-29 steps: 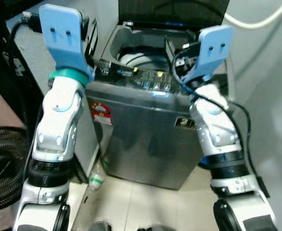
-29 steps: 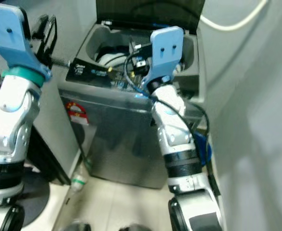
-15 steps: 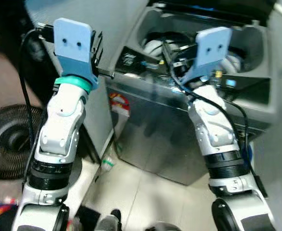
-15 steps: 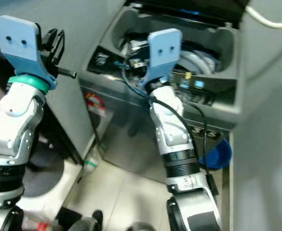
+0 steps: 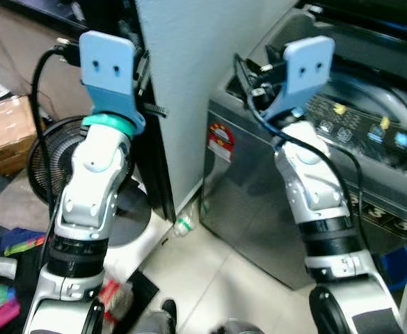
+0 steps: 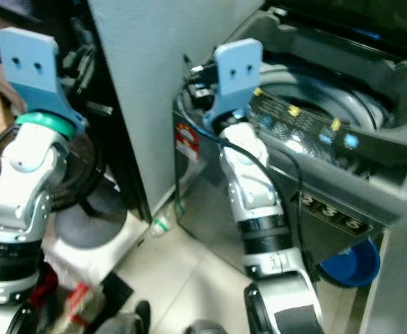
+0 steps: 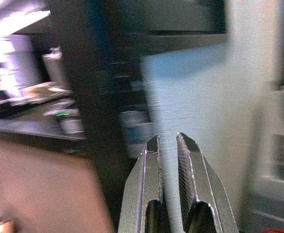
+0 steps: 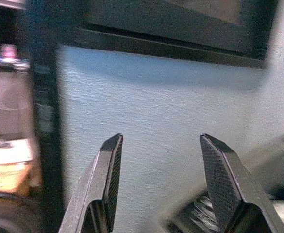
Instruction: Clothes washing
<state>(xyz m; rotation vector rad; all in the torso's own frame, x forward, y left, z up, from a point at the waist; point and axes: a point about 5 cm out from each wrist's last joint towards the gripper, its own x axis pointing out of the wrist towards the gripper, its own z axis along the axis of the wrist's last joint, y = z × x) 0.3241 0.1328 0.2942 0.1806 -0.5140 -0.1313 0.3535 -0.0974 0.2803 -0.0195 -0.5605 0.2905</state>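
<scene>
Two arms raised mid-frame. Far left: box point(image 5: 5, 129), fan point(image 5: 50, 156) on the floor, clutter bottom left. Left gripper point(image 7: 167, 145) nearly closed, holds nothing, fronts a dark door frame. Pale panel point(image 5: 203, 76) at top centre stands between fan and washer point(image 5: 342, 132). Right gripper point(image 8: 161, 160) wide apart, empty, facing that panel. Washer right, lid up, drum point(image 6: 328, 97) exposed. Blue basin point(image 6: 353, 264) lower right.
</scene>
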